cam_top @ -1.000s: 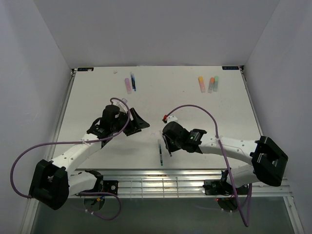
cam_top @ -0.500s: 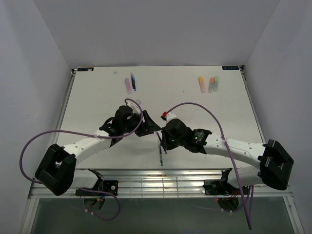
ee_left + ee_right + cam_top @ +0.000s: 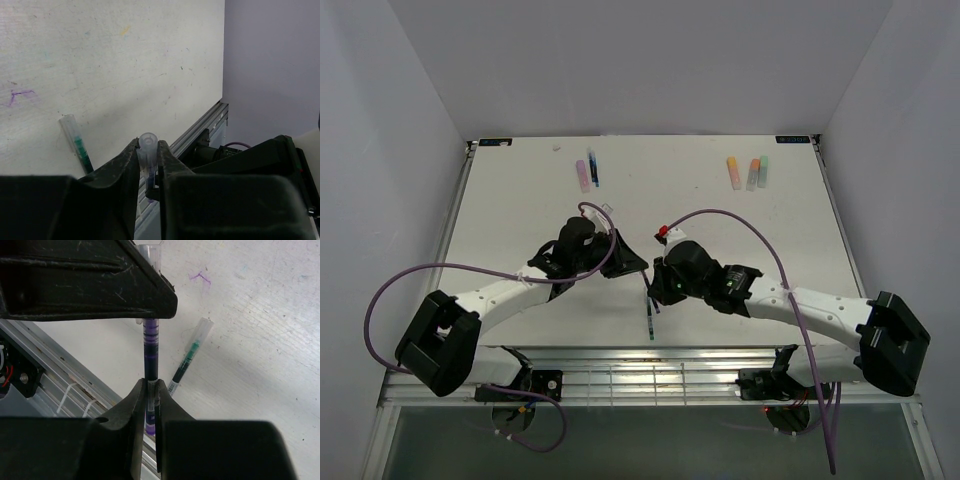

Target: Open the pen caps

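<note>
Fingers of both arms crowd together over the middle of the white surface, and from overhead their black bulk hides nearly all of what they hold. The wrist views help. The right hand is clamped on the barrel of a thin dark purple pen, whose lower end shows as a purple tip below the grip. The left hand is closed on that pen's clear plastic cap, with only the rounded tip poking above the fingertips. Whether the cap sits fully on the barrel I cannot tell, since a left finger covers the join. Close by, near the metal rail at the front, a second thin pen with green ink lies flat with its clear cap on, its lower end cut off by the hands in both wrist views. Along the far edge are five more. A stubby pink marker lies beside a slim blue pen on the left. On the right a yellow-orange marker, an orange marker and a mint green marker lie side by side. All five are too small to make out their caps. That makes seven pens: one held, six lying.
</note>
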{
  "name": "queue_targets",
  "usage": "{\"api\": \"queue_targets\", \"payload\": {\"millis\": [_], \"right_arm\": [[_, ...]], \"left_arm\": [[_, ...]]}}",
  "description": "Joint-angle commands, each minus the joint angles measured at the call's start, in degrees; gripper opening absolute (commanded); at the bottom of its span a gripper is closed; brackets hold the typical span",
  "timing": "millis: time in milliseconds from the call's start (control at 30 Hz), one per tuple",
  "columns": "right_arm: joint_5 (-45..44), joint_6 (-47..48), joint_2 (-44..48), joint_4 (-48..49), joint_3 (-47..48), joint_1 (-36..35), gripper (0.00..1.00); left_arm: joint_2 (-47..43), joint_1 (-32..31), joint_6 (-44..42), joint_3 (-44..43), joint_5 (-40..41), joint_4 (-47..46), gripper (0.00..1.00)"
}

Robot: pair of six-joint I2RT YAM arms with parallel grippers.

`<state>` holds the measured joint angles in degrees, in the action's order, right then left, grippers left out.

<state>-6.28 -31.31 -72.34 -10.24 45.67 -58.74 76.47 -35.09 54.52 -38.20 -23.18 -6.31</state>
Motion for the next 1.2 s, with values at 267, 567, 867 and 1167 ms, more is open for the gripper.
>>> {"api": "queue_targets", "payload": {"millis": [267, 567, 867, 1167], "right_arm": [[0.0, 1.2, -0.3, 2.3, 0.3, 1.1, 0.43], [0.4, 3.2, -5.0, 2.3, 3.7, 2.3, 0.32], [2.1, 2.4, -5.3, 2.5, 3.6, 3.1, 0.08], [11.7, -8.0, 2.9, 11.7, -12.3, 2.6, 0.08]], "left_arm": [[0.2, -0.4, 0.8, -0.1, -0.6, -1.2, 0.0], [0.5, -0.9, 1.4, -0.7, -0.6, -1.1, 0.0], [3.9, -0.9, 0.6, -5.0, 1.6, 1.6, 0.0], [9.2, 1.4, -6.6, -17.5, 8.2, 4.8, 0.0]]}}
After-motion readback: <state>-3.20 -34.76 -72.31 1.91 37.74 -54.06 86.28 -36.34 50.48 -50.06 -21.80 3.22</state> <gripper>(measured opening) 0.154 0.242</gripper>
